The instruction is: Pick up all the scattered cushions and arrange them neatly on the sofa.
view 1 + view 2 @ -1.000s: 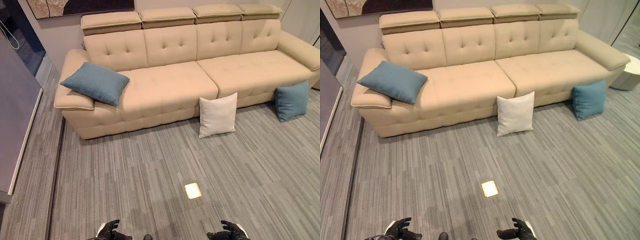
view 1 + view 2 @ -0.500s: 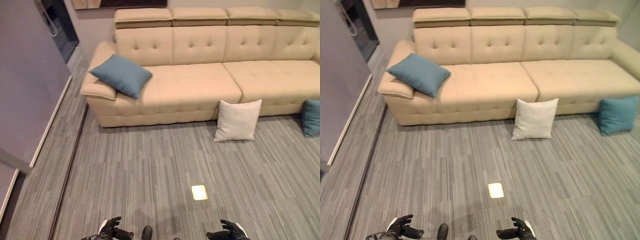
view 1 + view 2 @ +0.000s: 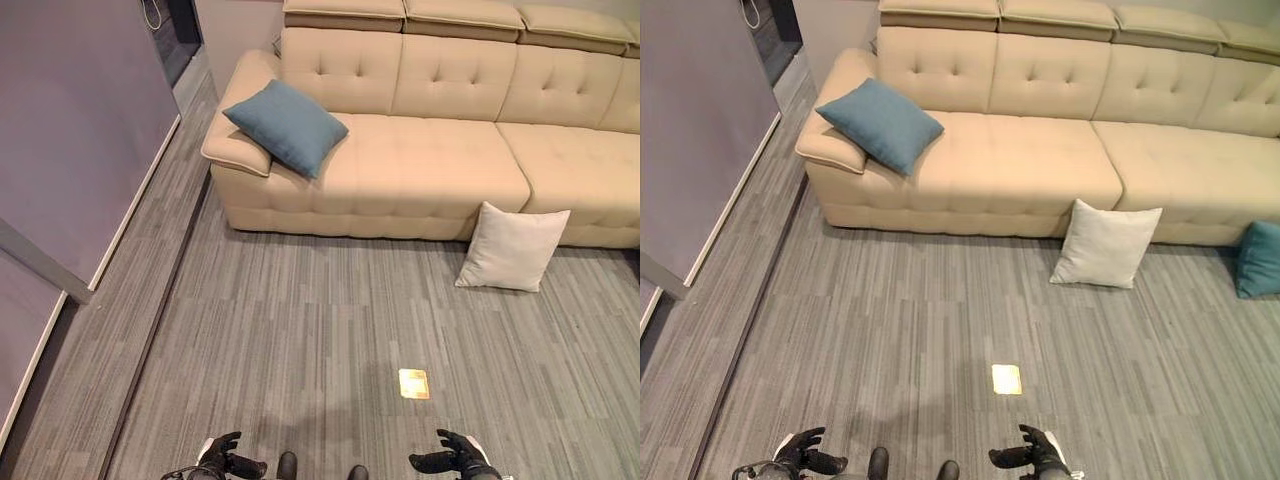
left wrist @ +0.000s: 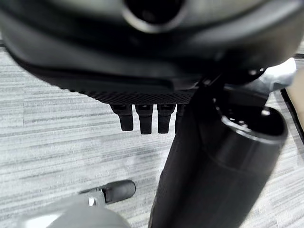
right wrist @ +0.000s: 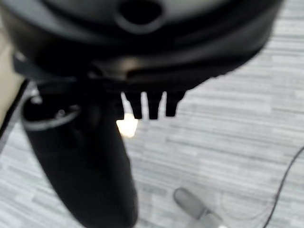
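Note:
A long beige sofa runs along the far wall. A blue cushion lies on its left end, leaning on the armrest. A white cushion stands on the floor, leaning against the sofa's front. Another blue cushion rests on the floor at the right edge, against the sofa. My left hand and right hand hang low at the bottom of the eye views, far from the cushions. Both are open with relaxed fingers and hold nothing.
Grey striped carpet spreads between me and the sofa. A small bright floor plate sits in the carpet ahead of my right hand. A grey wall panel with a pale skirting stands along the left.
The camera has shifted, so the sofa and cushions slide rightward in the picture. The hands stay low and open; nothing was picked up.

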{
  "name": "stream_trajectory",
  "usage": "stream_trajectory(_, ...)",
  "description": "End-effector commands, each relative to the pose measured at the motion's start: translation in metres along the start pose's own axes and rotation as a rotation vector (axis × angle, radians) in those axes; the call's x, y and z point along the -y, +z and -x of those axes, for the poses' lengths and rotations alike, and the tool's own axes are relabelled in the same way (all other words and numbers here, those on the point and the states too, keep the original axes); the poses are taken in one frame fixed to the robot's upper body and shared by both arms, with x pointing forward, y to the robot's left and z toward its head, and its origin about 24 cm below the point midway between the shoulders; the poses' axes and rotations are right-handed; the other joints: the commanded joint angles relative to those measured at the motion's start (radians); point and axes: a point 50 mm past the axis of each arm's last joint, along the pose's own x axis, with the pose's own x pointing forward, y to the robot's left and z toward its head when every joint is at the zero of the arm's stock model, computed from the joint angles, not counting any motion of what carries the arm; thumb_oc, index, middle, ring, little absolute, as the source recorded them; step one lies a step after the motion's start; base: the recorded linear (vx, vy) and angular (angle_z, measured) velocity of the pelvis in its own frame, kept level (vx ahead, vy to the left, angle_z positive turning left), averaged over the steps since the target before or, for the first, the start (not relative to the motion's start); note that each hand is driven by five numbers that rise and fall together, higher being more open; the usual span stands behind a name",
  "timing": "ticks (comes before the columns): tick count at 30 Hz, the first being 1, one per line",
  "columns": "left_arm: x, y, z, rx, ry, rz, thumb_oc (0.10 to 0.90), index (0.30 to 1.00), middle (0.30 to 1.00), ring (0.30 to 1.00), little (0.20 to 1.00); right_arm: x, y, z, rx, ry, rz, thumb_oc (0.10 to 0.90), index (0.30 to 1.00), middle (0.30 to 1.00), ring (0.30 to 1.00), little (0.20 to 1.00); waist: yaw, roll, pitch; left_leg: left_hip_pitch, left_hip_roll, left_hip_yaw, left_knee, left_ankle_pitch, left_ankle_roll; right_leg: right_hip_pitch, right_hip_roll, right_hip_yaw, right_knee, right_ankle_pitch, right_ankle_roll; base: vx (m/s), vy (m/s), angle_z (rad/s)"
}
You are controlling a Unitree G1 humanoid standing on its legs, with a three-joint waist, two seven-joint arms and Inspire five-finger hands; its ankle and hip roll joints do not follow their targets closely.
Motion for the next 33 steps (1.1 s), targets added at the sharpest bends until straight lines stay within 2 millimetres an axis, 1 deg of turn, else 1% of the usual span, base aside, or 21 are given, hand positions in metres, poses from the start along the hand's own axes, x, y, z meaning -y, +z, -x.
stream_trajectory(1,-0.02,0.013,-0.004,0.04,0.063,-0.03,0.8,0.9,0.9,0.9,0.9,0.002,0.025,-0.003,0.093,-0.007,0.048,0.8,0.9,0.9,0.9,0.9,0.01,-0.034,0.022,-0.046,-0.067,-0.083,0.096,-0.079,0.042,-0.059,-0.035,0.114,0.163,0.053,0.038,0.07,0.145,0.0)
stream_trajectory(2,-0.023,0.014,-0.004,0.04,0.074,-0.024,0.8,0.9,0.9,0.9,0.9,-0.001,0.027,-0.003,0.103,0.002,0.047,0.8,0.9,0.9,0.9,0.9,0.0,-0.029,0.024,-0.038,-0.07,-0.109,0.097,-0.081,0.049,-0.101,-0.005,0.165,0.209,0.058,0.032,0.07,0.088,0.22)
stream_trajectory(3,-0.023,0.014,-0.004,0.04,0.074,-0.024,0.8,0.9,0.9,0.9,0.9,-0.001,0.027,-0.003,0.103,0.002,0.048,0.8,0.9,0.9,0.9,0.9,0.0,-0.029,0.025,-0.036,-0.07,-0.109,0.097,-0.082,0.049,-0.1,-0.005,0.166,0.211,0.056,0.031,0.27,0.085,0.58)
stream_trajectory(4,-0.023,0.012,-0.004,0.034,0.078,-0.019,0.8,0.9,0.9,0.9,0.9,-0.003,0.025,-0.002,0.096,0.012,0.051,0.8,0.9,0.9,0.9,0.9,-0.019,-0.03,0.017,0.005,-0.082,-0.155,0.07,-0.084,0.052,-0.131,0.07,0.247,0.165,0.037,0.014,0.2,0.027,0.88)
stream_trajectory(5,-0.023,0.011,-0.004,0.034,0.078,-0.018,0.8,0.9,0.9,0.9,0.9,-0.003,0.024,-0.002,0.096,0.012,0.051,0.8,0.9,0.9,0.9,0.9,-0.019,-0.029,0.019,0.01,-0.081,-0.155,0.068,-0.084,0.052,-0.127,0.071,0.246,0.165,0.035,0.013,0.33,0.017,0.95)
stream_trajectory(6,-0.022,0.012,-0.004,0.034,0.074,-0.018,0.8,0.9,0.9,0.9,0.9,-0.002,0.023,-0.003,0.091,0.01,0.054,0.8,0.9,0.9,0.9,0.9,-0.031,-0.035,0.02,0.036,-0.092,-0.186,0.054,-0.087,0.052,-0.156,0.105,0.277,0.116,0.057,0.013,0.19,-0.019,0.52)
stream_trajectory(10,-0.019,0.013,-0.004,0.037,0.067,-0.013,0.8,0.9,0.9,0.9,0.9,0.001,0.022,-0.002,0.089,0.004,0.049,0.8,0.9,0.9,0.9,0.9,-0.05,-0.039,0.026,0.078,-0.113,-0.238,0.051,-0.102,0.047,-0.172,0.138,0.299,0.066,0.081,0.011,0.18,-0.025,0.53)
stream_trajectory(12,-0.013,0.015,-0.004,0.045,0.051,-0.014,0.8,0.9,0.9,0.9,0.9,0.004,0.012,-0.001,0.063,-0.002,0.036,0.8,0.9,0.9,0.9,0.9,-0.057,-0.039,0.017,0.089,-0.113,-0.257,0.08,-0.111,0.02,-0.132,0.139,0.311,0.027,0.079,-0.006,0.28,-0.13,0.81)
stream_trajectory(13,-0.01,0.018,-0.004,0.056,0.039,-0.014,0.8,0.9,0.9,0.9,0.9,0.006,0.007,0.0,0.052,-0.008,0.024,0.8,0.9,0.9,0.9,0.9,-0.062,-0.039,0.007,0.084,-0.105,-0.245,0.118,-0.123,0.001,-0.101,0.131,0.291,0.005,0.073,-0.014,0.29,-0.173,0.96)
stream_trajectory(14,-0.008,0.027,-0.005,0.088,0.035,-0.014,0.8,0.9,0.9,0.9,0.9,0.007,0.009,0.0,0.057,-0.011,0.014,0.8,0.9,0.9,0.9,0.9,-0.069,-0.044,0.016,0.041,-0.097,-0.191,0.214,-0.119,-0.026,-0.07,0.114,0.272,-0.008,0.067,-0.019,0.25,-0.164,1.17)
stream_trajectory(15,-0.008,0.037,-0.006,0.12,0.033,-0.014,0.8,0.9,0.9,0.9,0.9,0.009,0.011,-0.001,0.062,-0.019,0.005,0.8,0.9,0.9,0.9,0.9,-0.073,-0.052,0.028,-0.024,-0.09,-0.109,0.305,-0.123,-0.037,-0.049,0.094,0.258,-0.022,0.063,-0.023,0.18,-0.089,1.27)
stream_trajectory(16,-0.008,0.042,-0.006,0.138,0.031,-0.014,0.8,0.9,0.9,0.9,0.9,0.01,0.009,0.0,0.054,-0.021,-0.008,0.8,0.9,0.9,0.9,0.9,-0.076,-0.062,0.03,-0.067,-0.066,-0.02,0.334,-0.133,-0.031,-0.024,0.074,0.242,-0.038,0.055,-0.028,0.19,-0.032,1.19)
stream_trajectory(17,-0.007,0.044,-0.006,0.146,0.027,-0.021,0.8,0.9,0.9,0.9,0.9,0.01,0.007,0.0,0.045,-0.024,-0.012,0.8,0.9,0.9,0.9,0.9,-0.074,-0.07,0.026,-0.104,-0.049,0.034,0.307,-0.151,-0.016,-0.005,0.06,0.23,-0.054,0.044,-0.026,0.3,0.004,0.56)
stream_trajectory(18,-0.008,0.041,-0.006,0.134,0.028,-0.036,0.8,0.9,0.9,0.9,0.9,0.009,0.004,0.0,0.034,-0.023,-0.01,0.8,0.9,0.9,0.9,0.9,-0.067,-0.072,0.018,-0.13,-0.036,0.057,0.24,-0.119,-0.013,0.021,0.063,0.226,-0.068,0.031,-0.024,0.32,0.032,0.26)
stream_trajectory(20,-0.009,0.036,-0.006,0.117,0.03,-0.044,0.8,0.9,0.9,0.9,0.9,0.008,0.001,0.001,0.024,-0.023,-0.007,0.8,0.9,0.9,0.9,0.9,-0.057,-0.067,0.016,-0.164,-0.017,0.062,0.18,-0.059,-0.02,0.046,0.072,0.23,-0.08,0.015,-0.022,0.22,0.039,0.02)
stream_trajectory(21,-0.009,0.036,-0.006,0.117,0.03,-0.044,0.8,0.9,0.9,0.9,0.9,0.008,0.001,0.001,0.024,-0.023,-0.007,0.8,0.9,0.9,0.9,0.9,-0.056,-0.068,0.018,-0.16,-0.018,0.062,0.177,-0.058,-0.02,0.05,0.071,0.23,-0.081,0.014,-0.022,0.29,0.104,-0.22)
stream_trajectory(22,-0.008,0.032,-0.005,0.106,0.029,-0.04,0.8,0.9,0.9,0.9,0.9,0.006,0.002,0.001,0.026,-0.021,-0.009,0.8,0.9,0.9,0.9,0.9,-0.041,-0.061,0.019,-0.211,0.002,0.07,0.136,0.009,-0.031,0.088,0.08,0.247,-0.086,-0.013,-0.024,0.3,0.137,-0.29)
stream_trajectory(25,-0.007,0.016,-0.003,0.053,0.024,-0.035,0.8,0.9,0.9,0.9,0.9,0.001,-0.004,0.002,0.004,-0.003,0.002,0.8,0.9,0.9,0.9,0.9,-0.034,-0.05,-0.01,-0.168,-0.017,0.063,0.101,0.005,-0.02,0.113,0.061,0.259,-0.062,-0.031,-0.008,0.38,0.236,-0.45)
stream_trajectory(29,-0.008,0.01,-0.003,0.033,0.027,-0.037,0.8,0.9,0.9,0.9,0.9,-0.002,-0.001,0.002,0.017,0.005,0.003,0.8,0.9,0.9,0.9,0.9,-0.026,-0.047,-0.018,-0.133,-0.033,0.069,0.099,-0.019,-0.003,0.102,0.032,0.262,0.016,-0.027,0.016,0.16,0.131,-0.32)
stream_trajectory(31,-0.01,0.012,-0.003,0.037,0.029,-0.036,0.8,0.9,0.9,0.9,0.9,-0.003,0.006,0.001,0.037,0.01,0.007,0.8,0.9,0.9,0.9,0.9,-0.027,-0.041,-0.012,-0.109,-0.045,0.07,0.1,-0.036,0.018,0.057,0.015,0.265,0.137,0.025,0.036,0.11,0.125,0.06)
stream_trajectory(33,-0.014,0.013,-0.003,0.042,0.041,-0.034,0.8,0.9,0.9,0.9,0.9,-0.004,0.015,0.0,0.069,0.013,0.003,0.8,0.9,0.9,0.9,0.9,-0.032,-0.02,0.008,-0.071,-0.043,0.064,0.097,-0.054,0.04,-0.029,0.003,0.256,0.295,0.085,0.048,0.19,0.156,0.18)
